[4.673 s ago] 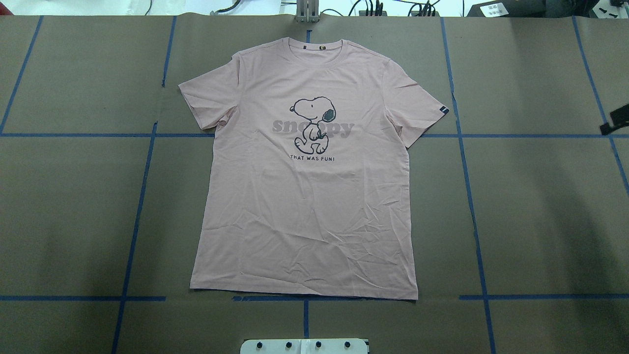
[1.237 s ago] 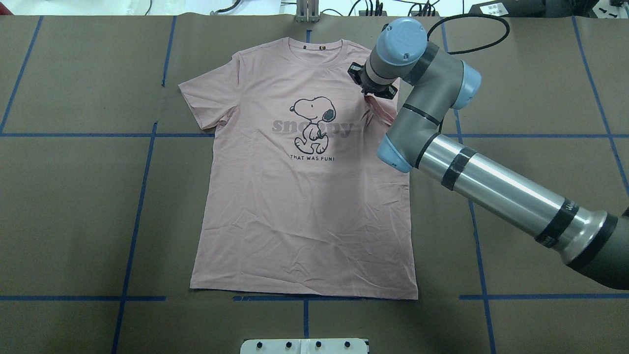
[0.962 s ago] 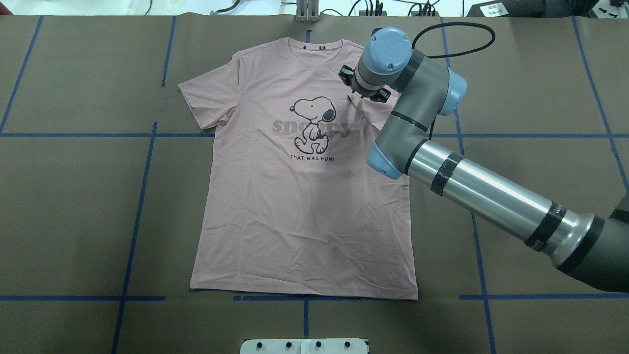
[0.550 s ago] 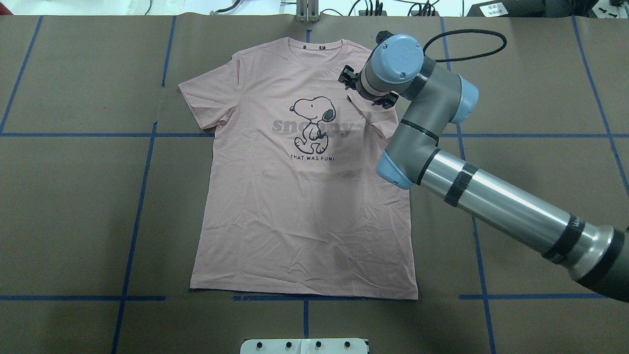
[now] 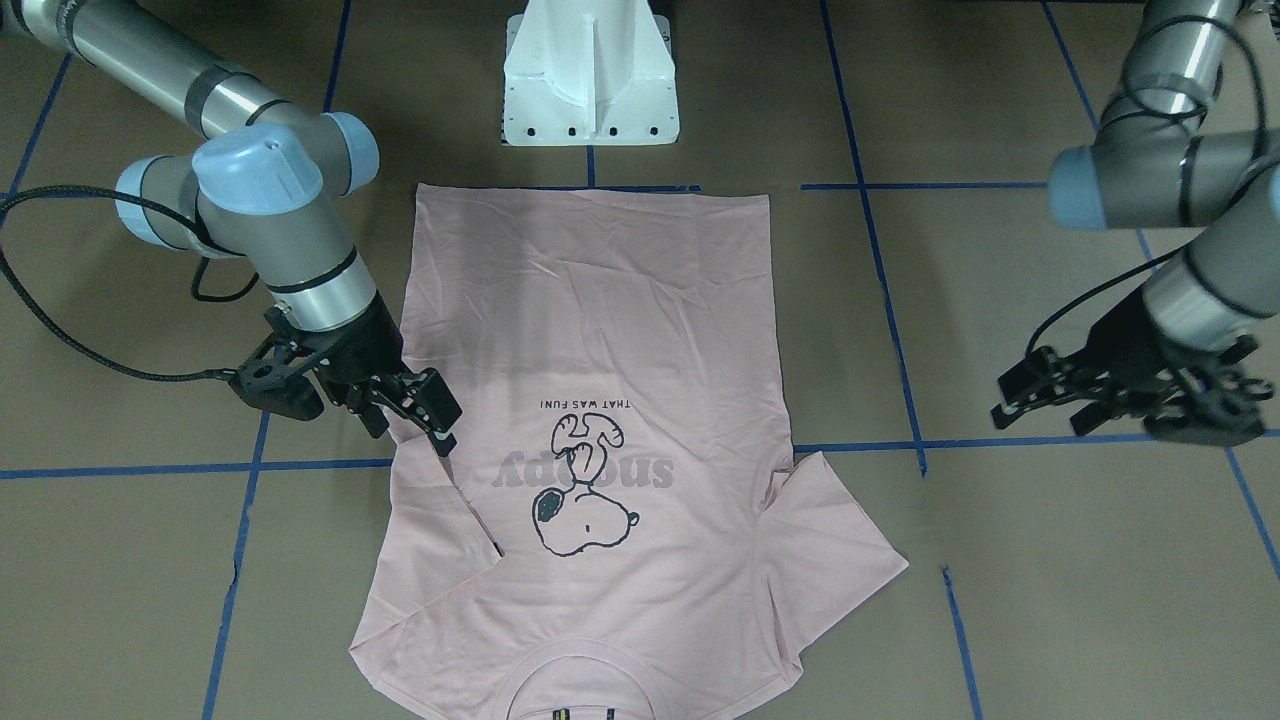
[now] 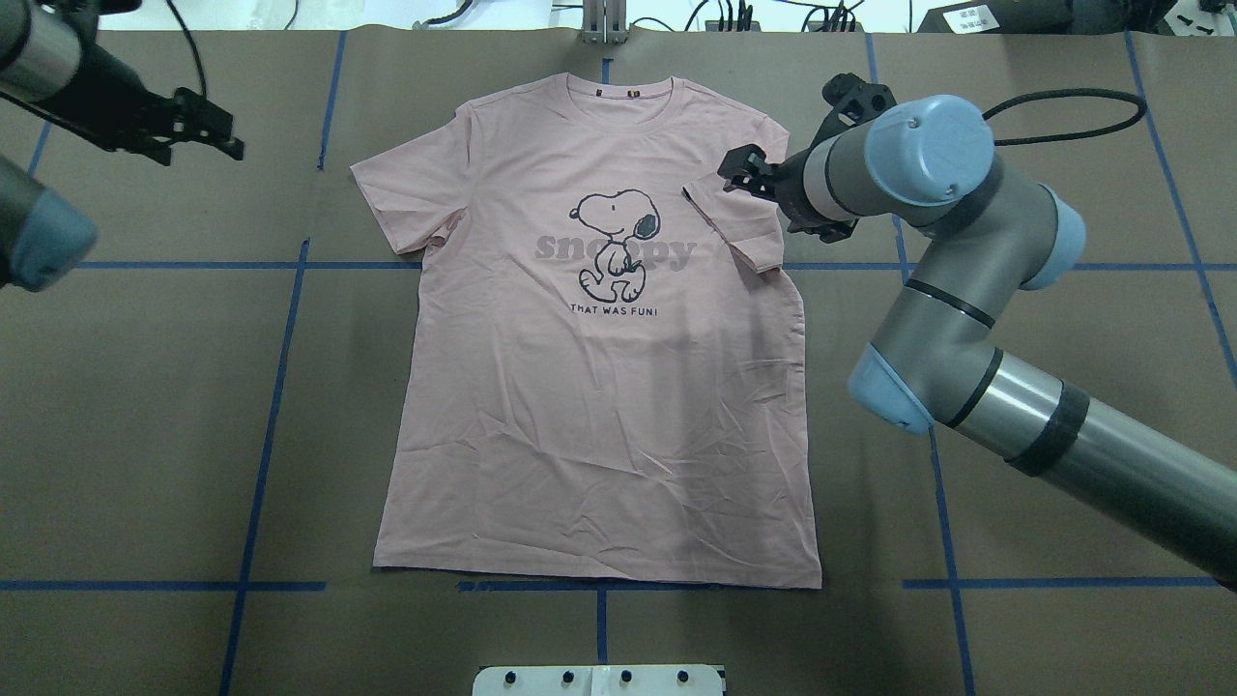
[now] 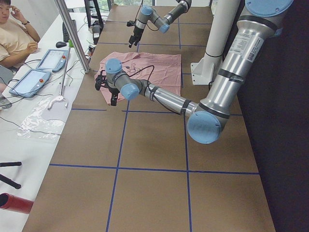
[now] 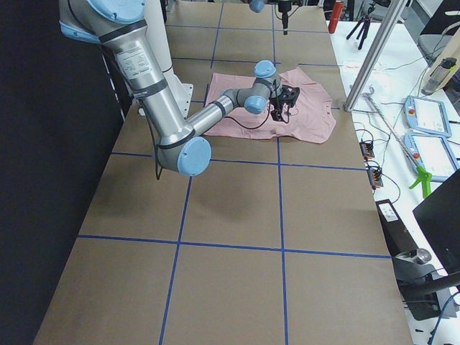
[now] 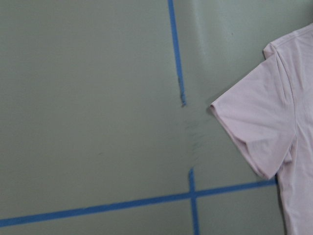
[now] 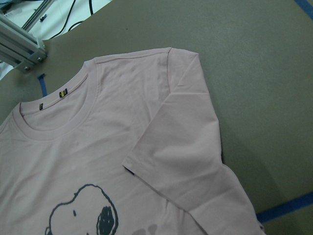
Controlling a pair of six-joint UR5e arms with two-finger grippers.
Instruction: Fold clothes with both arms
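Observation:
The pale pink Snoopy T-shirt (image 6: 599,416) lies flat, print up, on the brown table, collar at the far edge. It also shows in the front view (image 5: 600,300). Its sleeve (image 6: 739,227) on the right arm's side is folded inward over the chest; the right wrist view shows this folded sleeve (image 10: 181,147). My right gripper (image 6: 765,198) hovers open and empty just above and beside that sleeve, seen too in the front view (image 5: 410,425). My left gripper (image 6: 208,130) is open and empty above bare table, well left of the flat sleeve (image 9: 254,132).
Blue tape lines (image 6: 275,387) grid the brown table cover. The white pedestal base (image 5: 590,80) stands at the near hem side. An aluminium post (image 6: 604,24) and cables sit at the far edge. A seated person (image 7: 14,38) and tablets are beyond it.
The right gripper carried the sleeve inward over the chest, let it go and has drawn back to the right. The left arm has come into view at the overhead view's top left.

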